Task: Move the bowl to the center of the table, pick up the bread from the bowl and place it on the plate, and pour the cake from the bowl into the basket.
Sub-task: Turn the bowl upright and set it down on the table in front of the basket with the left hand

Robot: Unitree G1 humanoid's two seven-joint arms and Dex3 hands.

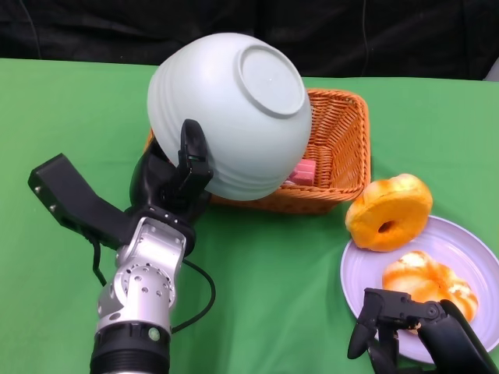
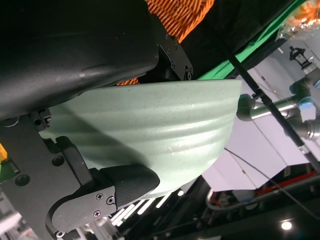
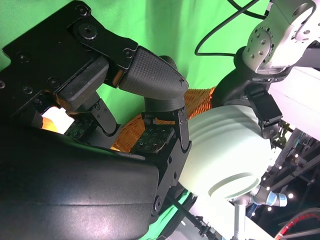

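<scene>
Green cloth table [image 1: 257,296], black curtain backdrop [image 1: 351,39] behind it; the wrist views catch studio lights and rigging past the table edge.

Left hand [image 1: 175,179] is raised over the table's middle, silver forearm angled up from lower left, fingers wrapped on the rim and ribbed wall of the pale green bowl [image 1: 230,117]. It grips the bowl tipped nearly upside down, foot ring facing the camera, mouth turned down toward the wicker basket [image 1: 339,148]. Bowl overlaps the basket's left half from above. The left wrist view shows one finger [image 2: 107,192] pressed on the bowl's outer wall.

Right hand [image 1: 390,327] sits low at the near right, over the near edge of the lavender plate [image 1: 468,241], fingers curled down and apart, nothing held as far as the head view shows.

Pink cake piece [image 1: 302,171] lies inside the basket, just under the bowl's rim. Two bread rolls on the right: a ring-shaped one [image 1: 388,212] resting on the plate's far left rim, partly hanging off it, and a glazed one [image 1: 429,282] on the plate, just beyond the right hand.
</scene>
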